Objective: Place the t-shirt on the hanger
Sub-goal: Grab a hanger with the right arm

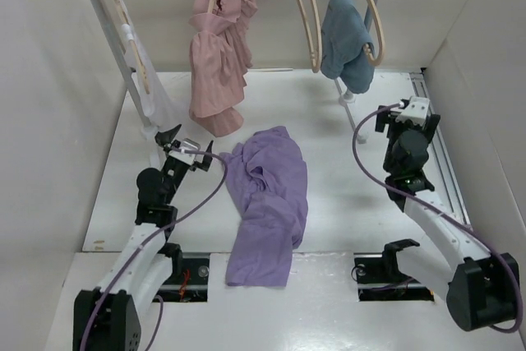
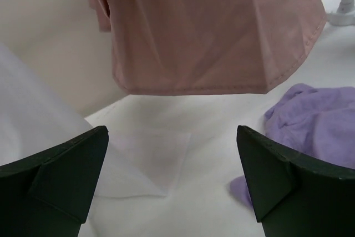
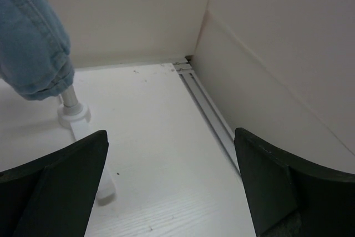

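Note:
The lavender t-shirt [image 1: 267,203] lies crumpled and flat on the white table between the two arms. Its edge also shows at the right of the left wrist view [image 2: 316,120]. An empty beige wooden hanger [image 1: 316,55] hangs on the rail at the back, between the pink and the blue garment. My left gripper [image 1: 164,141] is open and empty, high over the table just left of the t-shirt; it also shows in the left wrist view [image 2: 172,176]. My right gripper [image 1: 405,114] is open and empty at the right, away from the shirt; it also shows in the right wrist view [image 3: 171,181].
A dusty pink garment [image 1: 218,55] hangs on its hanger right behind the t-shirt. A blue-grey garment [image 1: 345,39] hangs at the back right, and a white garment [image 1: 152,88] at the left. The rack's foot [image 3: 75,115] stands on the table. Walls enclose the table.

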Motion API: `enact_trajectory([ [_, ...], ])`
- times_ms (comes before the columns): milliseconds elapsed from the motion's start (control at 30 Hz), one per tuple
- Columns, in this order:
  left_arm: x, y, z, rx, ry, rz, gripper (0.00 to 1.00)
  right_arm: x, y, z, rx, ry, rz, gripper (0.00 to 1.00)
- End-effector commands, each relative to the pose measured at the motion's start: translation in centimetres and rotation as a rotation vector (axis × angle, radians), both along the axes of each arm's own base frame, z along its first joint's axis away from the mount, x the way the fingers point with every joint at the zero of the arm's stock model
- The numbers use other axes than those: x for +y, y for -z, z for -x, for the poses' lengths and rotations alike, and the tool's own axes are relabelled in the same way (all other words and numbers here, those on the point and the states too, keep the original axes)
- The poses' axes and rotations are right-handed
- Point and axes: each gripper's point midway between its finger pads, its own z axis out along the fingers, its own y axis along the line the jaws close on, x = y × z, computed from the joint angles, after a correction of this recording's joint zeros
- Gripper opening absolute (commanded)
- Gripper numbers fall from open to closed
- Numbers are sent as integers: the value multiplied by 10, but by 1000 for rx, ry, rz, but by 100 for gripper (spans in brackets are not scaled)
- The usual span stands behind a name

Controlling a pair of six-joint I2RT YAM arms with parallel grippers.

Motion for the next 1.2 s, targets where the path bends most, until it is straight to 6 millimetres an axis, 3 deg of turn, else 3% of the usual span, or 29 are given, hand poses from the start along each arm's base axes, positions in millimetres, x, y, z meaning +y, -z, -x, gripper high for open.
enact_trajectory([
  [0,4,15,9,66,-8,-180,100,-20,1,23,148,140,-2,100],
  [100,2,6,22,22,2,-279,100,-40,-32,48,122,250,4,100],
  [167,-3,3,29,17,26,-336,100,-46,-69,65,62,255,27,100],
  [200,-10,-9,34,-7,52,-356,100,-48,-80,72,45,257,40,100],
  [233,-13,4,38,54,80,-396,100,-43,-89,73,45,211,70,100],
  [267,-16,3,41,74,98,-401,100,-39,-108,75,25,167,100,100],
  [300,-19,-13,43,60,106,-399,100,-35,-119,78,37,127,175,100],
  [333,-22,-6,47,119,128,-401,100,-23,-125,77,46,49,217,100],
  [367,-23,-26,47,120,126,-361,100,-24,-146,83,20,43,234,100],
  [400,-24,-15,48,174,134,-345,100,-24,-153,83,19,43,234,100],
  [467,-30,-27,51,233,170,-320,100,-27,-166,88,23,61,230,100],
  [500,-32,-30,52,255,185,-311,100,-25,-191,93,-22,42,225,100],
  [533,-35,-43,53,262,195,-283,100,-20,-198,88,-9,10,267,100],
  [567,-37,-35,57,323,215,-275,100,-5,-201,82,10,-83,315,100],
  [600,-38,-37,60,331,228,-275,100,0,-223,85,-23,-114,339,100],
  [700,-45,-38,69,362,286,-289,100,13,-249,79,-82,-176,292,100],
  [733,-46,-42,70,352,296,-286,100,15,-275,88,-151,-192,259,100],
  [767,-45,-54,73,320,293,-294,100,22,-285,89,-187,-228,218,100],
  [833,-47,-69,75,270,316,-321,100,45,-326,108,-316,-368,258,100],
  [933,-44,-99,72,227,302,-363,100,80,-351,104,-367,-541,296,100],
  [967,-43,-106,70,227,293,-375,100,82,-375,115,-412,-562,298,100],
  [1000,-42,-124,70,197,289,-387,96,92,-371,94,-372,-598,274,100],
  [1033,-45,-118,70,240,316,-406,93,94,-368,86,-337,-610,252,100],
  [1067,-44,-121,69,240,317,-417,89,94,-384,91,-365,-613,233,100],
  [1100,-45,-124,69,243,318,-417,87,100,-376,65,-318,-624,185,100],
  [1167,-46,-129,66,270,319,-395,82,109,-368,47,-261,-654,150,98],
])
